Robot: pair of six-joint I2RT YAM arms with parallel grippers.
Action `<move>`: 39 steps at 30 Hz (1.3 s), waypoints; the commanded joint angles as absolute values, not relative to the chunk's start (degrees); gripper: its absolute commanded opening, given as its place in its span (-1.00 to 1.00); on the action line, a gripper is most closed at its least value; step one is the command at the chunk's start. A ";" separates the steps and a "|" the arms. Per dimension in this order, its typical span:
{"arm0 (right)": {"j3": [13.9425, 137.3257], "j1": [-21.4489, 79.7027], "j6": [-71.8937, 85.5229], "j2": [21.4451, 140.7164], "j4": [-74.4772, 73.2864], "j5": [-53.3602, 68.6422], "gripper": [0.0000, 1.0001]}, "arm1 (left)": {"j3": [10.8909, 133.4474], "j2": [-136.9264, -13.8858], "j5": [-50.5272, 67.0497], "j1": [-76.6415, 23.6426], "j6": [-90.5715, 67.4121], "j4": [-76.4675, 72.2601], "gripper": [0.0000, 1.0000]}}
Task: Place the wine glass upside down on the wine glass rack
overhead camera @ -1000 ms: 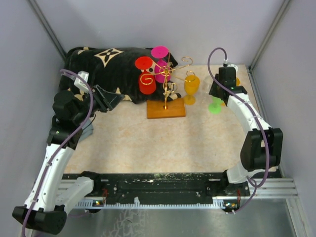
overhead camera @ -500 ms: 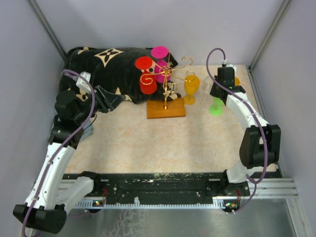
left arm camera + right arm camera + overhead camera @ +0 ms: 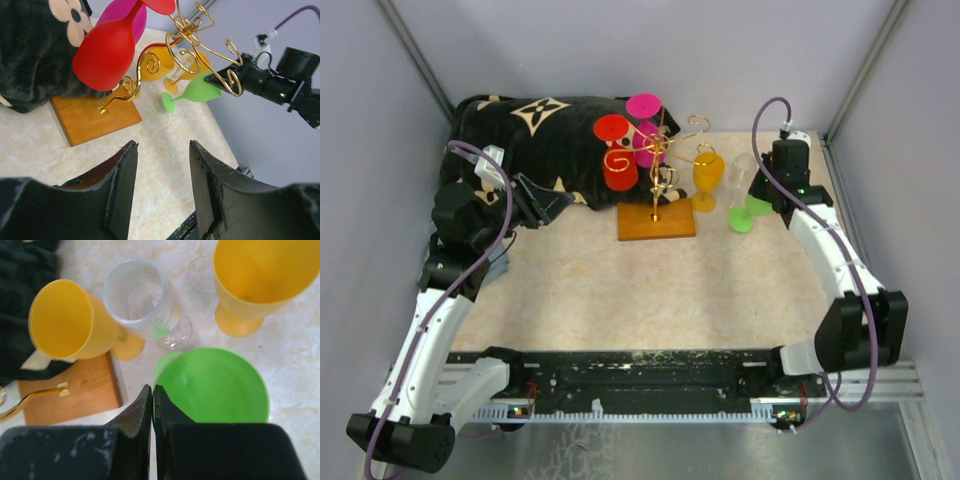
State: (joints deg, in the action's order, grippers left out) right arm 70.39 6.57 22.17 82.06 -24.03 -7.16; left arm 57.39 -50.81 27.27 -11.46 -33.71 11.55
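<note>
In the right wrist view, the right gripper (image 3: 152, 396) has its fingers pressed together at the rim of the green wine glass (image 3: 212, 387), apparently pinching it. The left wrist view shows the glass tipped sideways, right of the rack (image 3: 92, 114). At lower centre there, the left gripper (image 3: 162, 150) holds its fingers apart, empty.
</note>
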 commanded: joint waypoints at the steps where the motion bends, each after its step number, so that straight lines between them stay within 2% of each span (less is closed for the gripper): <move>1: 67.60 6.24 25.65 71.51 -24.16 -2.30 -1.00 | 57.30 -50.22 27.74 -11.25 -33.99 10.32 0.03; 9: 65.92 6.37 27.93 57.57 -28.51 -0.83 -1.00 | 57.39 -49.22 27.89 -11.25 -34.91 11.08 0.03; 16: 64.47 6.29 30.35 44.03 -20.89 -4.61 -1.00 | 58.16 -48.86 28.98 -11.25 -37.08 10.63 0.03; 26: 52.73 6.36 31.15 32.81 2.62 -4.12 -1.00 | 56.77 -48.69 31.16 -11.25 -41.56 5.17 0.03; 30: 46.60 6.31 34.40 29.39 17.28 -0.61 -1.00 | 55.30 -48.74 33.22 -11.26 -45.17 0.35 0.04; 39: 46.89 6.33 44.43 35.19 36.67 12.13 -1.00 | 53.04 -49.29 37.68 -11.25 -51.76 -10.10 0.05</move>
State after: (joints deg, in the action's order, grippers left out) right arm 45.08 6.57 38.11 32.53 20.38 4.05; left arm 53.78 -49.50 34.52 -11.46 -47.90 -2.31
